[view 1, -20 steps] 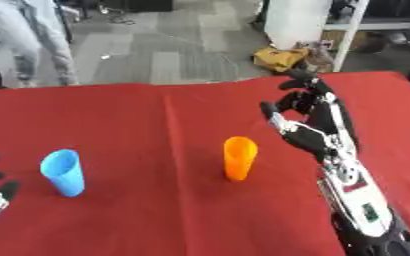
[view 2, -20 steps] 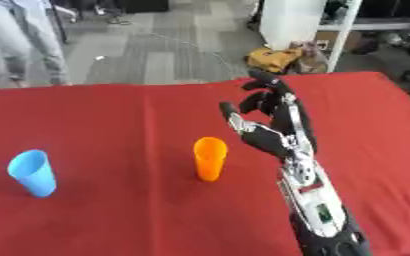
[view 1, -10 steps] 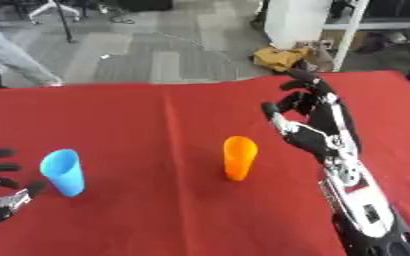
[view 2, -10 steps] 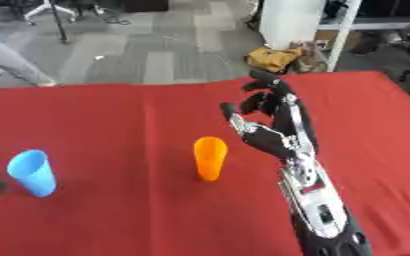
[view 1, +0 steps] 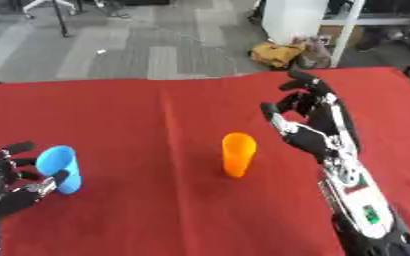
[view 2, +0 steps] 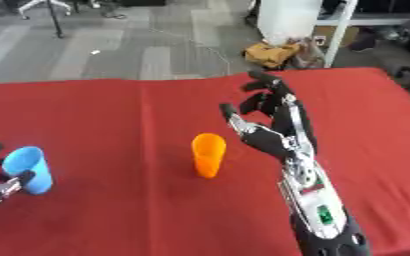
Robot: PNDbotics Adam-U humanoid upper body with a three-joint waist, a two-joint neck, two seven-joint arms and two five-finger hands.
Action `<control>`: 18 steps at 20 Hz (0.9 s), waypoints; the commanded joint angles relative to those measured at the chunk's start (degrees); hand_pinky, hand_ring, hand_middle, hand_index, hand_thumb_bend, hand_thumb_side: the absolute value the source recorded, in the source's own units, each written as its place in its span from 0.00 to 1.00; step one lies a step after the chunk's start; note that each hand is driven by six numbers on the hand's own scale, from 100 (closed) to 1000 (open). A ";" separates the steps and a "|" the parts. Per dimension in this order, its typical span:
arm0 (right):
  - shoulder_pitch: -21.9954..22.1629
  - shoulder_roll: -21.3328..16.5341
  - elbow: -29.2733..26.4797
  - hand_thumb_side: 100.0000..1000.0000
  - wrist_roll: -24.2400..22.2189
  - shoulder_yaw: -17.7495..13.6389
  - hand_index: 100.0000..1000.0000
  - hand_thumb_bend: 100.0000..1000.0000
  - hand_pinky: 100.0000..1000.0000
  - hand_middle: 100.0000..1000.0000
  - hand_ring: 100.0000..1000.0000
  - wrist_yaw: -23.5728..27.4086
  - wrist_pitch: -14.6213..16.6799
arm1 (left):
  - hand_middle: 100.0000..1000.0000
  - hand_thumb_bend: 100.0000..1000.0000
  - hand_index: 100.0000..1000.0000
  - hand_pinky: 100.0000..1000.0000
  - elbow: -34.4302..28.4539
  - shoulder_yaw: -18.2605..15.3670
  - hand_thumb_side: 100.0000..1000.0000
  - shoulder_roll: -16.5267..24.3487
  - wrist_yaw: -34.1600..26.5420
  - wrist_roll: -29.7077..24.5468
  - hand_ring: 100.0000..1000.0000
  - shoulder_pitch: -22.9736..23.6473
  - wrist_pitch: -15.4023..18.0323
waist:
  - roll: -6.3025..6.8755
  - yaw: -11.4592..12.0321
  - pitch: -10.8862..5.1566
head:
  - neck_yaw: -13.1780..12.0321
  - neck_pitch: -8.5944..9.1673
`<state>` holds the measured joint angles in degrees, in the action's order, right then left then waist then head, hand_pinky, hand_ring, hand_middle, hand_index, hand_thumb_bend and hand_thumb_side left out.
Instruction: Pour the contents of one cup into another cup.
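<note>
Left hand [view 1: 16, 185] sits low at the left edge, fingers spread around the blue cup [view 1: 60, 168] but not closed on it. Orange cup [view 1: 237, 154] stands mid-table [view 1: 156, 115]; right hand [view 1: 313, 130] is open beside it. Both look like light, smooth, tapered plastic, probably tippy, so I'd grab mid-wall.
</note>
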<state>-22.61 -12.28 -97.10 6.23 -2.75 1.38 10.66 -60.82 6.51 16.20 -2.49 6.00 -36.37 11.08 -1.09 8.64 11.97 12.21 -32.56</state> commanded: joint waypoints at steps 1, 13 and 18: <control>-0.65 -0.33 -0.49 0.00 -0.24 0.05 0.77 0.41 0.43 0.55 0.44 -0.43 0.09 | 0.71 0.74 0.75 0.46 0.84 0.40 0.00 0.21 0.19 0.22 0.62 -1.83 0.65 | 0.12 -0.12 -0.64 | -0.17 -0.01; -0.80 -0.07 -0.46 0.00 -0.47 0.17 0.77 0.41 0.43 0.54 0.44 -0.51 0.15 | 0.68 0.72 0.74 0.45 2.65 0.92 0.00 -0.10 0.13 -0.42 0.59 -3.96 0.95 | -0.12 -0.72 -0.06 | -0.29 0.17; -0.88 0.07 -0.44 0.00 -0.53 0.16 0.77 0.41 0.43 0.54 0.43 -0.50 0.18 | 0.67 0.71 0.73 0.44 3.73 1.59 0.00 -0.21 0.66 -2.83 0.58 -4.81 0.53 | -0.26 -1.09 0.12 | -0.31 0.31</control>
<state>-22.67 -11.82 -96.85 5.83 -2.46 1.29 10.76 -56.71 7.90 15.54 -2.12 3.79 -39.94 11.59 -1.48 7.63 12.91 12.01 -32.58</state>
